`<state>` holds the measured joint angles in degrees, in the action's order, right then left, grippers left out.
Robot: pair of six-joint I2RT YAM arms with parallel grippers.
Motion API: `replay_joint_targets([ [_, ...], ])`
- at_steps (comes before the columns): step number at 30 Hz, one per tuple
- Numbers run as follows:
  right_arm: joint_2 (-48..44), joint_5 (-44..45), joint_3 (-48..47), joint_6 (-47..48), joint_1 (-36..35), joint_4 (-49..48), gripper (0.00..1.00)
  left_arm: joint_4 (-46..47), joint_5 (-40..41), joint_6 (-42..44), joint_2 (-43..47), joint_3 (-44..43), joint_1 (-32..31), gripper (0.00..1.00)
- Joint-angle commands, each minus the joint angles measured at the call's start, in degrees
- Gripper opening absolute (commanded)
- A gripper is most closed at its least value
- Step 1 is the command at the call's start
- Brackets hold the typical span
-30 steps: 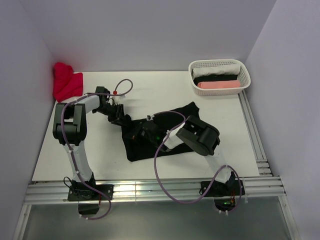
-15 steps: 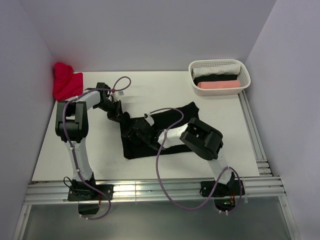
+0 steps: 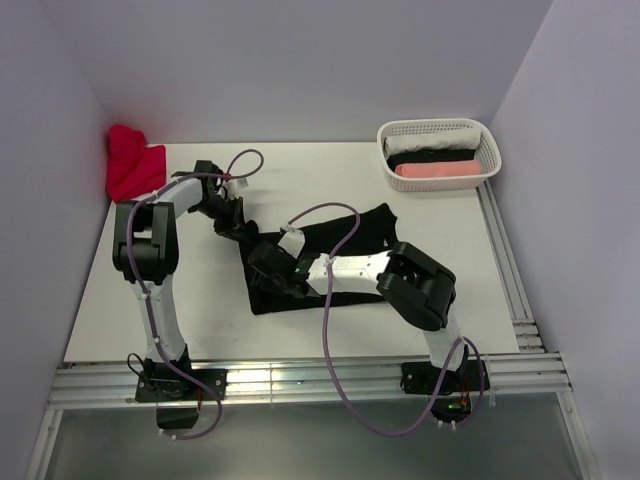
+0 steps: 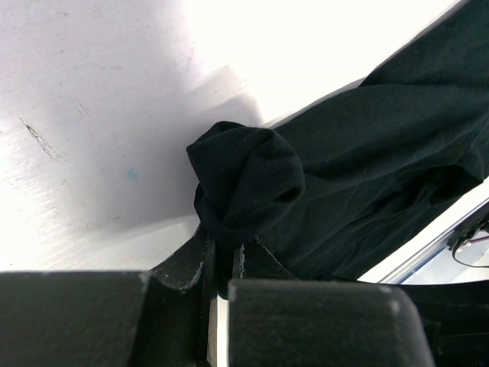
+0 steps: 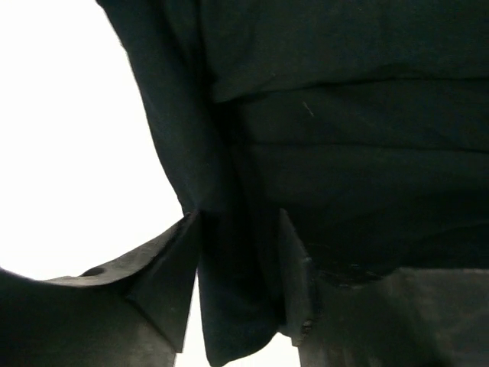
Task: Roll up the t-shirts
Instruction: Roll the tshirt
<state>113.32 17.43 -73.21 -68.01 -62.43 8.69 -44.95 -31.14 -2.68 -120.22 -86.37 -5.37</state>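
Note:
A black t-shirt lies folded in a band across the middle of the table. My left gripper is shut on its bunched far-left corner, which shows as a black wad in the left wrist view. My right gripper is closing on the shirt's left edge a little nearer; a fold of black cloth hangs between its fingers. A red t-shirt lies heaped at the far left corner. White, black and pink rolled shirts lie in the basket.
A white lattice basket stands at the far right. Metal rails run along the near edge and the right side. My right arm's purple cable loops over the shirt.
My right gripper has opened and is closing again on the shirt's left edge. My left gripper has shifted slightly back and left with its corner.

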Motion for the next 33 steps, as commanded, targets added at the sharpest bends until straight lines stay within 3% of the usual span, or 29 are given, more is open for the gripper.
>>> replay_joint_targets([
  [1, -2.5, 1.6, -0.9, 2.1, -1.2, 6.9, 0.49, 4.7, 6.1, 1.1, -1.6, -2.7, 0.4, 0.0],
  [3, -3.1, 1.0, 1.1, 1.7, -1.2, 4.8, 0.45, 4.9, 6.3, 1.3, -1.4, -2.6, 0.4, 0.0],
  [4, -3.2, 0.6, 1.7, 1.0, -1.3, 3.9, 0.35, 4.7, 6.3, 1.3, -1.5, -2.6, 0.4, 0.0],
  [6, -4.1, 0.1, 3.6, 0.6, -1.3, 2.2, 0.29, 4.6, 6.1, 1.4, -1.6, -2.8, 0.4, 0.0],
  [12, -3.9, -4.1, 6.5, -0.2, -1.2, -5.1, 0.26, 3.9, 4.9, 1.5, -1.4, -3.9, 0.4, 0.01],
  [16, -2.9, -7.1, 7.5, -2.5, -1.1, -11.1, 0.15, 2.1, 3.8, 2.1, -2.1, -6.1, 0.4, 0.06],
  [22, -4.3, -5.7, 15.7, -10.3, -0.4, -16.0, 0.05, 2.7, 2.6, 1.8, -1.4, -6.5, 0.5, 0.25],
  [30, -2.8, -5.3, 18.1, -12.8, -0.3, -17.2, 0.03, 1.8, -3.0, 1.7, -0.4, -8.4, 1.5, 0.6],
  [33, -2.0, -5.7, 18.8, -13.0, -0.1, -18.3, 0.02, 0.8, -6.0, 2.0, 0.3, -8.6, 3.0, 0.64],
])
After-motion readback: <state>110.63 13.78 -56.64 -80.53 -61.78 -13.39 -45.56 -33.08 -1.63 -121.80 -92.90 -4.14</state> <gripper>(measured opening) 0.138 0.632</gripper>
